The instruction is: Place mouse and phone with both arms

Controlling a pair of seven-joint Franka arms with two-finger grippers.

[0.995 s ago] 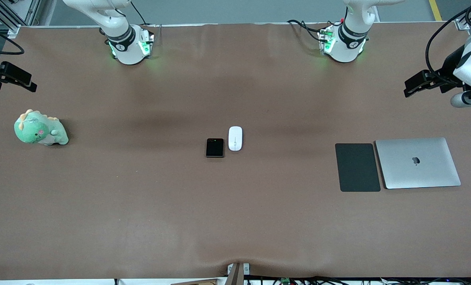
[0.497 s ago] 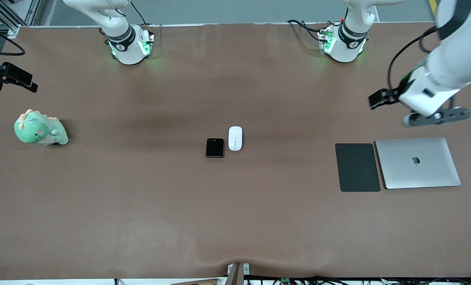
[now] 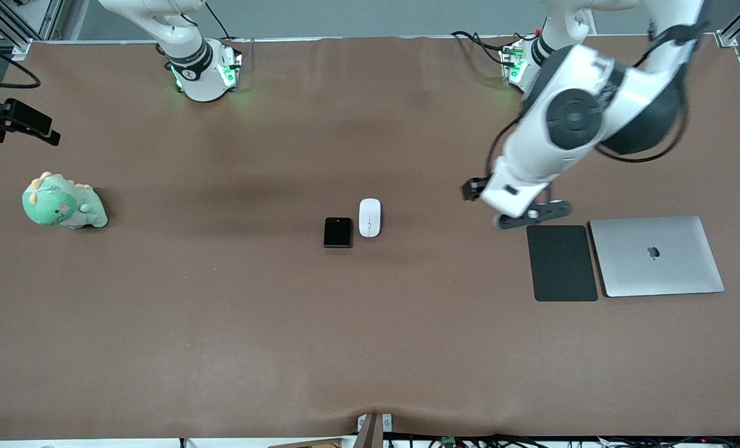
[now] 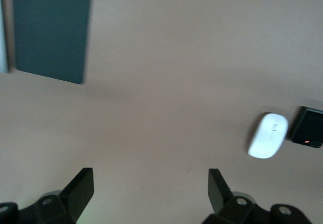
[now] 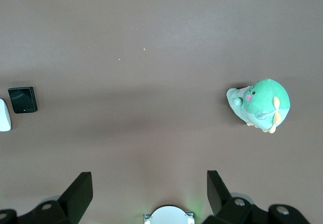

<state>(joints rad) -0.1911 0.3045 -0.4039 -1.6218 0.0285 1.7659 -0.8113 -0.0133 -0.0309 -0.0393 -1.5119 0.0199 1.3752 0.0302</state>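
The white mouse (image 3: 370,217) and the black phone (image 3: 337,232) lie side by side at the table's middle, the phone toward the right arm's end. Both show in the left wrist view, mouse (image 4: 268,143) and phone (image 4: 309,133), and in the right wrist view, phone (image 5: 22,100) and mouse (image 5: 4,115). My left gripper (image 3: 469,189) is up over bare table between the mouse and the dark pad; its jaws are open and empty (image 4: 151,188). My right gripper (image 3: 47,134) waits over the table's edge at the right arm's end, open and empty (image 5: 150,191).
A matte dark pad (image 3: 561,262) and a closed silver laptop (image 3: 656,256) lie side by side toward the left arm's end. A green plush dinosaur (image 3: 61,202) sits toward the right arm's end. The brown table surface (image 3: 220,311) runs broad around them.
The left arm has swung in from the table's end toward the middle, to over the spot beside the dark pad. The right arm, mouse and phone have not moved.
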